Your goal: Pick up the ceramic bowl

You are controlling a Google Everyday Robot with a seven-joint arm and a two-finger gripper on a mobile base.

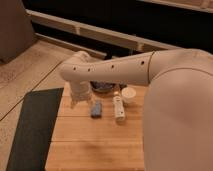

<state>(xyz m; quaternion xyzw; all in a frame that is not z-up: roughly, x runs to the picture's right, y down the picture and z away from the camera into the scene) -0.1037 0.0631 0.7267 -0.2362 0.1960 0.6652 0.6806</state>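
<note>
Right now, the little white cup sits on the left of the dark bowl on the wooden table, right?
Not quite. In the camera view the white cup sits on the right of the dark bowl on the wooden table. The gripper hangs left of the bowl.

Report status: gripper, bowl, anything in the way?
Gripper well above table at back left, just left of bowl. Bowl on table, partly hidden by arm. Cup and bottle close on its right.

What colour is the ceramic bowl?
Ceramic bowl: dark grey-black, in camera view; gripper just left.
</note>
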